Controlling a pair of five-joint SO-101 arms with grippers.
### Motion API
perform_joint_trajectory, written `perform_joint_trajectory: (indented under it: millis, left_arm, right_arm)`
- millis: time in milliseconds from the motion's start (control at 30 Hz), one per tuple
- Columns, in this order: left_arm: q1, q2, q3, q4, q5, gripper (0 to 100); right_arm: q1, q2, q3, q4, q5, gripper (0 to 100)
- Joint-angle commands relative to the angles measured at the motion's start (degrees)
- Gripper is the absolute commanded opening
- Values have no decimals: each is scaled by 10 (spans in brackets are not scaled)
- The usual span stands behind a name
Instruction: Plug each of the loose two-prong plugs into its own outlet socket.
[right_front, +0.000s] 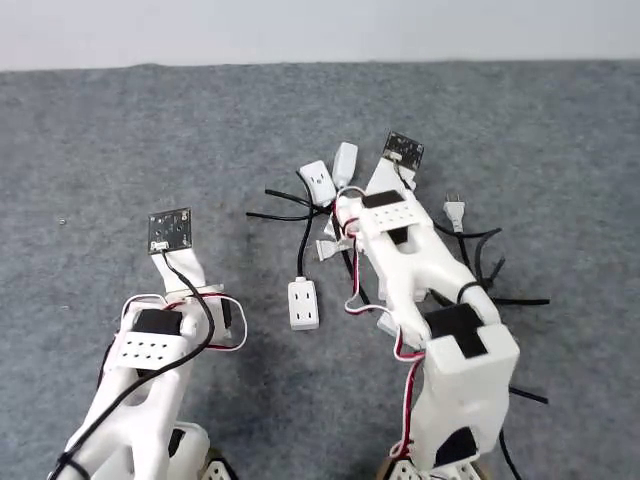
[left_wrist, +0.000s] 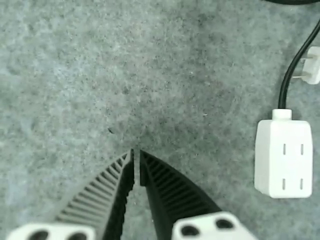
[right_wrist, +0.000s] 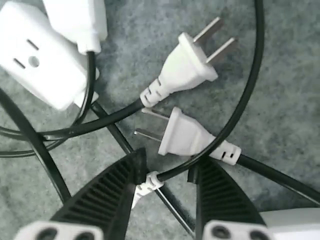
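Observation:
In the right wrist view my right gripper (right_wrist: 169, 162) is open just above the carpet. Its fingers straddle the black cord of a white two-prong plug (right_wrist: 192, 137) lying flat. A second white plug (right_wrist: 186, 69) lies just beyond it, prongs pointing away. Past them are a white outlet socket (right_wrist: 40, 60) and another white socket block (right_wrist: 80, 20). My left gripper (left_wrist: 136, 154) is shut on nothing, tips close over bare carpet. Beside it lies a white outlet socket (left_wrist: 283, 157) (right_front: 303, 303), and a further plug (left_wrist: 312, 65) shows at the edge of that view.
Black cords (right_front: 290, 215) cross and loop around the sockets and under the right arm (right_front: 410, 260). One more white plug (right_front: 455, 212) lies off that arm's far side. Grey carpet (right_front: 120, 140) covers the table, bare at the left and the back.

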Motion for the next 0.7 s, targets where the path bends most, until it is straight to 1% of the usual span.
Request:
perform_joint_trajectory:
  millis: [0,67,133,167,233,433,467,567,667]
  left_arm:
    - [2,-3,-2,-11,-4,15]
    - [2,-3,-2,-11,-4,15]
    - [2,-3,-2,-11,-4,15]
    - [2,-3,-2,-11,-4,15]
    - [2,-3,-2,-11,-4,15]
    - [2,-3,-2,-11,-4,15]
    - [2,-3,-2,-11,-4,15]
    - [2,-3,-2,-12,-4,15]
    - [2,-3,-2,-13,-4,15]
  right_arm:
    - [5,16,-77,61,-6,139]
    - [3,24,-98,89,-6,106]
    - [2,23,-105,96,0,25]
    - [4,19,-106,100,15,1]
    - [7,4,-103,109,31,16]
    - [7,-59,-90,141,35,9]
    - [7,-70,-85,141,47,9]
    - [3,-96,-70,145,121,8]
    - [-4,-116,-66,182,192,8]
